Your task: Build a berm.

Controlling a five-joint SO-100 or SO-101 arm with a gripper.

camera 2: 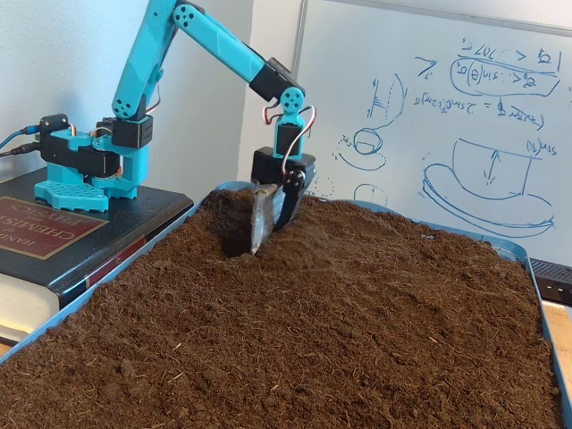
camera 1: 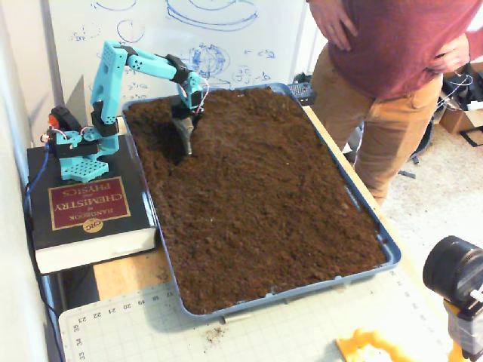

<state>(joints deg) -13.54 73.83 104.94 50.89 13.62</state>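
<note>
The pincer [camera 2: 262, 241] points straight down with its tips dug into the soil [camera 2: 340, 340], and whether its two blades are parted or pressed together I cannot tell, since the dirt hides the ends. In the other fixed view the pincer [camera 1: 186, 147] sits near the far left corner of the blue tray [camera 1: 392, 253]. Just to its left there is a dark hollow [camera 2: 231, 223] scooped in the soil. On its right side, touching the blades, loose dirt is heaped into a low berm [camera 2: 308, 239], slightly higher than the ground around it. The teal arm [camera 2: 214, 45] reaches over from its base [camera 2: 85, 170], which stands on a thick black book [camera 1: 87, 207] beside the tray. Behind is a whiteboard [camera 2: 429, 116] with blue sketches. A person [camera 1: 392, 68] in a red shirt stands at the tray's right side, hands on hips.
</note>
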